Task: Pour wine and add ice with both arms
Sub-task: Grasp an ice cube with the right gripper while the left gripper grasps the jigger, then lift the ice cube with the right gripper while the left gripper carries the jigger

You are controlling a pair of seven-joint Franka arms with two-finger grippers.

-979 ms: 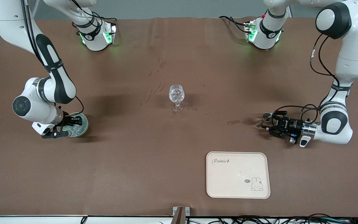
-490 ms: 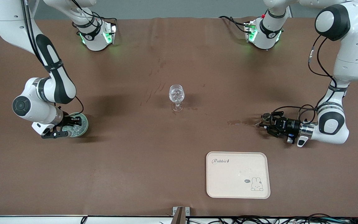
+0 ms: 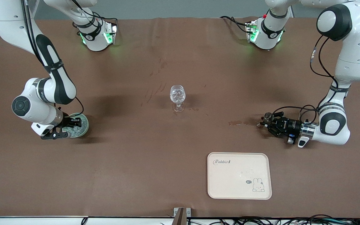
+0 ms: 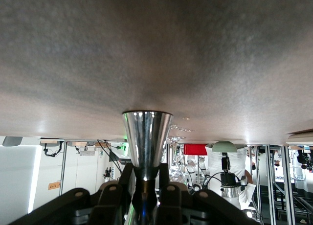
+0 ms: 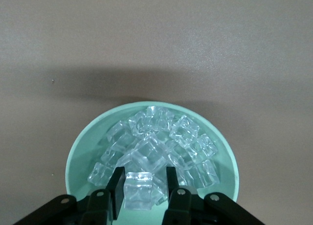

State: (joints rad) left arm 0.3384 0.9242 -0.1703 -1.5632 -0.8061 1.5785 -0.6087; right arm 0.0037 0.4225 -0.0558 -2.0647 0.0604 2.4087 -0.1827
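Note:
A pale green bowl (image 3: 85,127) of ice (image 5: 161,134) sits toward the right arm's end of the table. My right gripper (image 3: 73,125) reaches down into it. In the right wrist view the right gripper (image 5: 143,178) stands open around one clear cube (image 5: 141,190); one finger touches it and the other stands a little off. Toward the left arm's end, my left gripper (image 3: 265,122) lies low over the table, shut on the narrow waist of a shiny metal cup (image 3: 267,117). The left wrist view shows that cup (image 4: 146,134) flaring out beyond the left gripper (image 4: 145,175). No wine shows.
A clear stemmed glass (image 3: 177,96) stands at the table's middle. A cream tray (image 3: 227,187) with a rabbit print lies nearer the front camera. A dark wet patch (image 3: 238,123) marks the brown cloth beside the metal cup.
The left gripper's fingers have closed in on the metal cup and the left forearm has shifted slightly. The right gripper's fingers have narrowed a little around the cube.

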